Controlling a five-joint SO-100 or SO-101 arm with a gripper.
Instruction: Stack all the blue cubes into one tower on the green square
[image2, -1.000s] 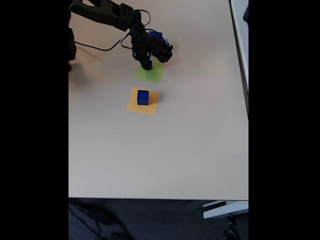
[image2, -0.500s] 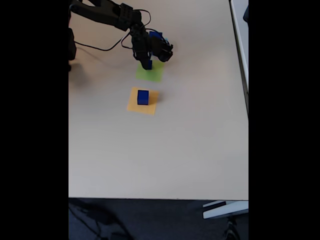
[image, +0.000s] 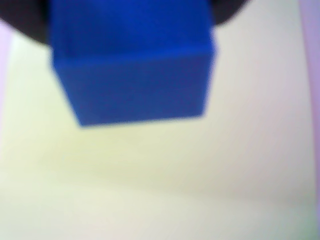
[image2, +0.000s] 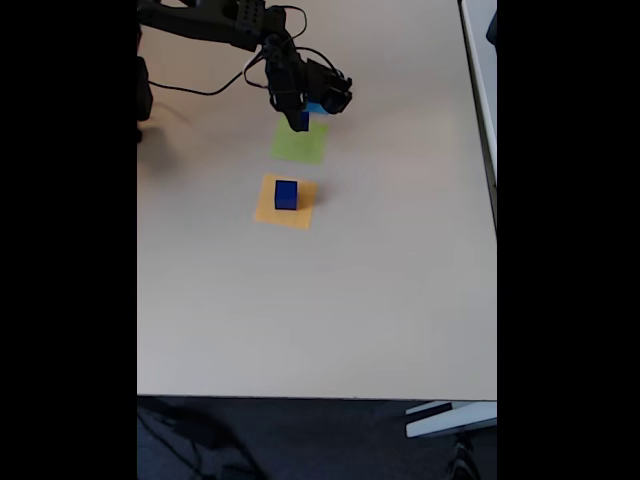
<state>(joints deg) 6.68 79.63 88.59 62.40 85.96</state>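
— Up goes the gripper (image2: 301, 120), lifted toward twelve o'clock since a second ago, now above the green square's (image2: 299, 143) far edge!
— Jaws?
— Closed on a small blue cube (image: 132, 62), hanging over the green in the wrist view.
— The other one?
— The second blue cube (image2: 286, 194) sits on the orange patch (image2: 268, 211), at six o'clock of the green.

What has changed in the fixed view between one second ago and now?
The gripper moved toward the top of the fixed view, from over the green square to its far edge, carrying the small blue cube with it; a light-blue patch now shows beside it. The larger blue cube stayed on the orange patch.
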